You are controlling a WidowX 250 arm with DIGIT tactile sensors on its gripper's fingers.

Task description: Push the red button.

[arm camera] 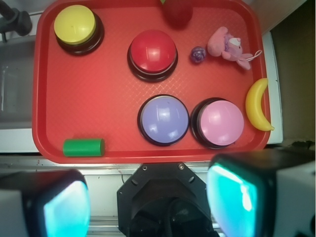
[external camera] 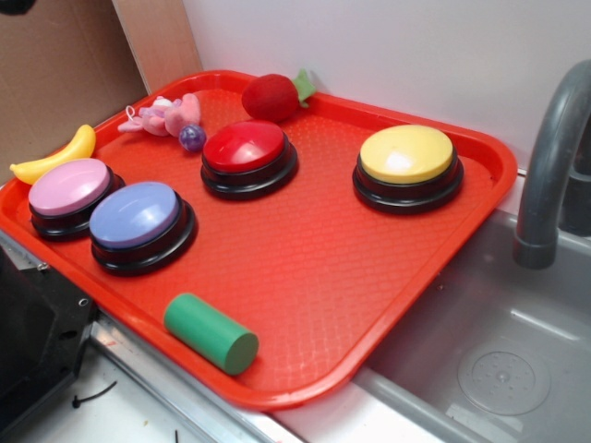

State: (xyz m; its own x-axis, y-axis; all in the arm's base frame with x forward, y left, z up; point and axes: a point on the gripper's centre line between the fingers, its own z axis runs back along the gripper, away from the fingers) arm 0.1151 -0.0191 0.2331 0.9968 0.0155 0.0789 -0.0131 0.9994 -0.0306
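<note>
My gripper (arm camera: 148,205) hangs high above the near edge of the red tray (arm camera: 98,98), its two fingers wide apart and holding nothing; the red button (arm camera: 152,51) sits toward the far middle of the tray, beyond the blue button (arm camera: 163,119) and pink button (arm camera: 217,122), with the yellow button (arm camera: 74,23) off to one side; I judge I should close the fingers, travel over the blue one without brushing it, centre on the red dome and press straight down; the red plush fruit (arm camera: 178,11) behind is cut off at the frame edge, and the exterior view does not show my fingers at all
</note>
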